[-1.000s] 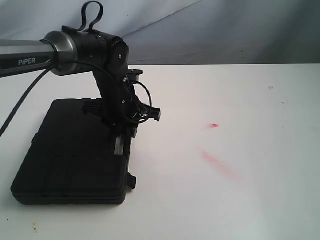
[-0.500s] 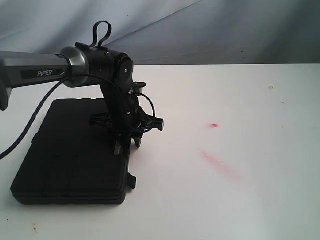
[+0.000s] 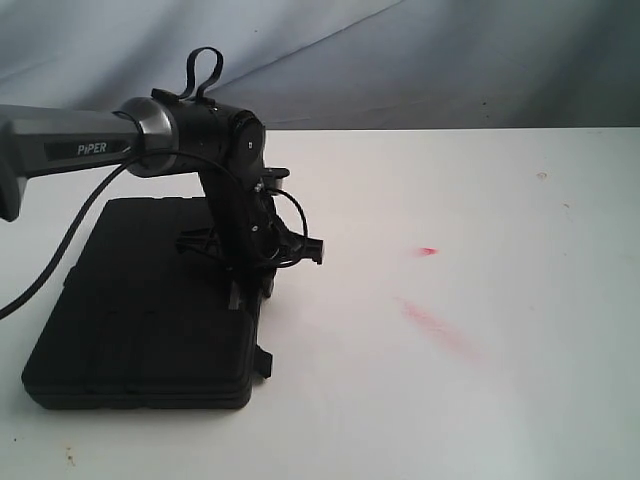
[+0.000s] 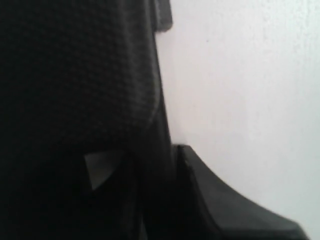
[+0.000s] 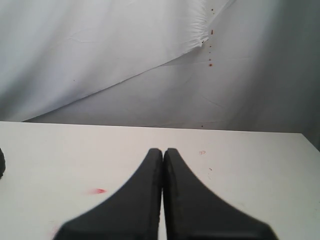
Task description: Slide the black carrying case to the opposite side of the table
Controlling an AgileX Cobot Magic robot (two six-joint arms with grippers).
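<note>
The black carrying case [image 3: 140, 310] lies flat on the left part of the white table [image 3: 480, 190]. My left gripper [image 3: 252, 290] points down at the middle of the case's right edge. Its jaws are closing on that edge: one finger [image 3: 237, 295] over the lid, the other [image 3: 268, 285] just off it above the table. The left wrist view shows the textured lid [image 4: 75, 75], bare table [image 4: 240, 75] and the left gripper [image 4: 145, 162] closing around the dark edge. My right gripper [image 5: 163, 151] is shut and empty, and it does not show in the exterior view.
A small latch [image 3: 263, 362] sticks out of the case's right side near the front. A red smear [image 3: 435, 325] and a red spot [image 3: 428, 251] mark the table to the right of the case. A grey cloth backdrop [image 3: 450, 60] hangs behind the far edge.
The left arm has reached further right and come down a little, so its fingers now sit lower at the case's right edge. The case has not moved.
</note>
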